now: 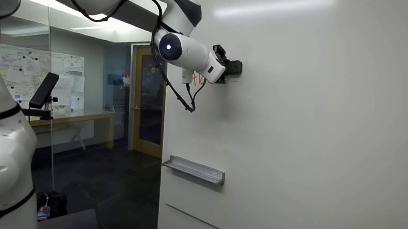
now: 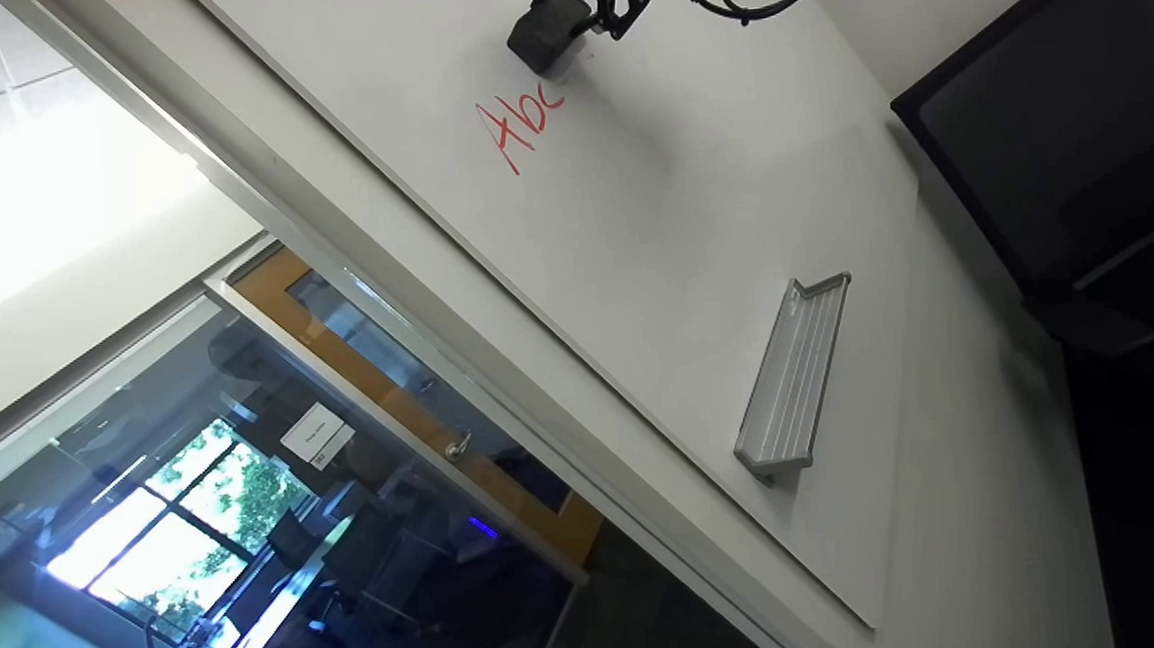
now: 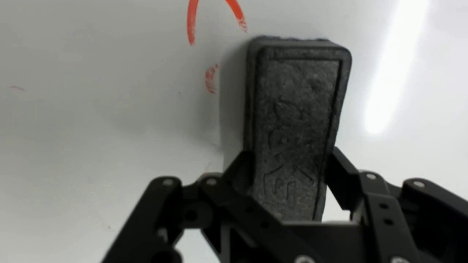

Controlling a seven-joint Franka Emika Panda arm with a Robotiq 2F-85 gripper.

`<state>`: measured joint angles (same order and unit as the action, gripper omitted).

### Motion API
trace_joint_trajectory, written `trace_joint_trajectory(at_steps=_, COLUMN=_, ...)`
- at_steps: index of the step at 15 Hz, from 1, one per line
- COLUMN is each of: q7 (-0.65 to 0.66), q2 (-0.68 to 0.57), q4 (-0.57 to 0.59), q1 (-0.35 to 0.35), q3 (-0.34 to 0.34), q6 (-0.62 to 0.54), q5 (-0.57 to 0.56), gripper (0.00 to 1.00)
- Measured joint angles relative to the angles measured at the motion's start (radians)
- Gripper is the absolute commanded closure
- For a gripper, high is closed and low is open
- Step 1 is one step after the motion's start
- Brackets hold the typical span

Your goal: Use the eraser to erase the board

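The eraser (image 3: 294, 120) is a near-black oblong block with softly rounded corners. A raised rim frames its back, and the sunken panel inside is a little greyer, mottled and grainy, with faint outlines like characters on it that I cannot read. At its upper end in the wrist view the outline is slightly uneven. The jaws are clenched on it, one against each long side, toward the end lowest in that view. It is held up at the board (image 2: 633, 250); I cannot tell whether the two touch. In an exterior view it sits just beside the c of the red letters (image 2: 528, 115), which read "Abc". In the wrist view a broken red smudge (image 3: 210, 78) lies near its long left side. A grey ridged tray (image 1: 194, 171) is fixed to the board well below it.
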<state>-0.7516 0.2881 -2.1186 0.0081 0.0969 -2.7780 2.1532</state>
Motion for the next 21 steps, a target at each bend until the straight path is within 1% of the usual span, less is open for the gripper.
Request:
trace_joint_trajectory(at_steps=4, q7=0.151, q2=0.004, q4=-0.006, q1=0.01, q3=0.0, q6=0.001, q5=-0.099, gripper=0.7)
trace_joint_trajectory(at_steps=7, q7=0.215, q2=0.012, q4=-0.025, q1=0.025, q3=0.0, q6=0.006, q5=-0.132, gripper=0.7)
trace_joint_trajectory(at_steps=14, q7=0.225, q2=0.037, q4=-0.094, q1=0.08, q3=0.012, q6=0.02, q5=-0.104, gripper=0.7)
trace_joint_trajectory(at_steps=21, q7=0.223, q2=0.05, q4=-0.176, q1=0.135, q3=0.069, q6=0.021, q5=-0.047, gripper=0.7)
